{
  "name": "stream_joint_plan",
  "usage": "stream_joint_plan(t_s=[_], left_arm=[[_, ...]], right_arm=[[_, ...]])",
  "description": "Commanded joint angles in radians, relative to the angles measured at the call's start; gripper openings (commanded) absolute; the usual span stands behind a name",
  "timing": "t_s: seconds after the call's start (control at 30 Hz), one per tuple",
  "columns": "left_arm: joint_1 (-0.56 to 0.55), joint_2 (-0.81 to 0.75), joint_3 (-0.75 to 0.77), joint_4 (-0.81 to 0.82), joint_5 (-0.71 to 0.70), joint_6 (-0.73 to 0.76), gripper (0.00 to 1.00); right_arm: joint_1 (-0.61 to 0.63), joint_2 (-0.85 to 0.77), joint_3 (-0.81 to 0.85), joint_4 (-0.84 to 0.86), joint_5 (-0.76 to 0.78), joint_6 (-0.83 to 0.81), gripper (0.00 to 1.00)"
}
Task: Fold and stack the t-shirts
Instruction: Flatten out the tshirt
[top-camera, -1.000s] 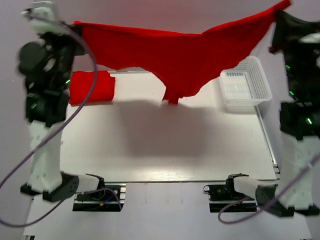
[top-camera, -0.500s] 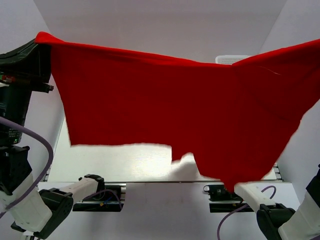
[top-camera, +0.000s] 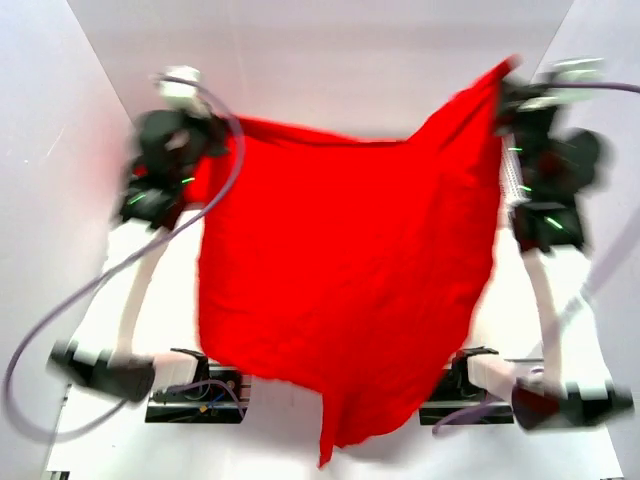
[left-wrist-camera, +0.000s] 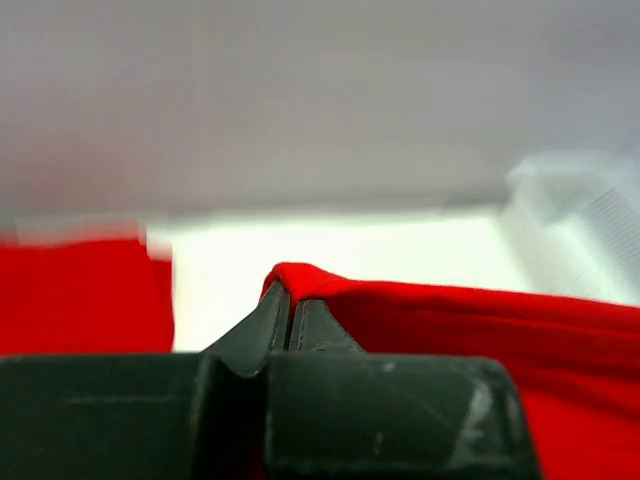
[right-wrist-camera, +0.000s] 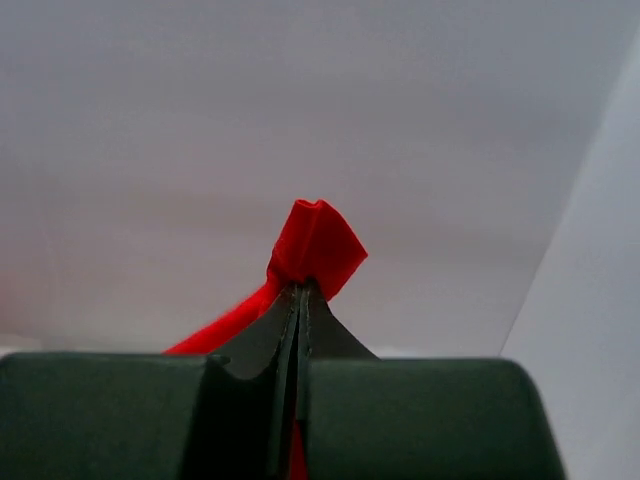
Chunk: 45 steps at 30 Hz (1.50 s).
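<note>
Shirt: A plain bright red soft-cloth t-shirt is hanging in the air as one broad sheet, clear of the pale flat worktop and covering the middle of the top view.
Long axis: Its upper edge is running left to right between the two arms and sagging in the middle, with the right corner sitting higher in the view than the left.
Pointing: The cloth is narrowing to a tail that is pointing down the view, between the two arm bases.
Left end effector: Its fingers are clenching tight on a fold of the shirt's left corner, and the cloth is trailing off to the right of the fingertips.
Right end effector: Its fingers are clenching on the right corner, with a small bunch of cloth poking up past the tips.
Other cloth: A second patch of bright red cloth is lying on the worktop to the left in the left wrist view. It is too blurred to tell how it is folded.
Container: A white plastic mesh basket is showing as a blur at the right of that view, and its contents cannot be made out.
</note>
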<state>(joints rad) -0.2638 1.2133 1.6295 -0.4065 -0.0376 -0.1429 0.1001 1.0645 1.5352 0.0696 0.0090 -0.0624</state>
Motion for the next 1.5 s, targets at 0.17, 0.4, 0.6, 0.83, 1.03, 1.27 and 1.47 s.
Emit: stream_joint_plan(t_s=[0.17,0.4,0.6,0.83,1.03,1.27,1.47], left_arm=[[0.037,0.382,-0.276,0.202,-0.159,-0.076,0.0],[0.066,0.759,-0.074,0.175,-0.168,-0.031,0.0],[0.075,0.87,0.044,0.176,-0.151,0.002,0.0],[0.104,0.901,0.109,0.155,-0.163,0.02,0.0],[0.113,0.862,0.107,0.156,-0.163,0.02,0.0],[0.123,0.709,0.109,0.094,-0.143,0.02,0.0],[0.109,0.348,0.058,0.048,-0.09,0.054,0.0]], right_arm=[[0.0,0.352,-0.239,0.242,-0.106,-0.022,0.0],[0.003,0.649,-0.119,0.194,-0.084,-0.05,0.0],[0.003,0.749,-0.043,0.17,-0.121,-0.068,0.0],[0.006,0.807,0.005,0.139,-0.135,-0.048,0.0],[0.015,0.798,0.017,0.142,-0.118,-0.028,0.0],[0.015,0.619,-0.096,0.176,0.051,0.032,0.0],[0.015,0.29,-0.143,0.109,0.062,0.038,0.0]])
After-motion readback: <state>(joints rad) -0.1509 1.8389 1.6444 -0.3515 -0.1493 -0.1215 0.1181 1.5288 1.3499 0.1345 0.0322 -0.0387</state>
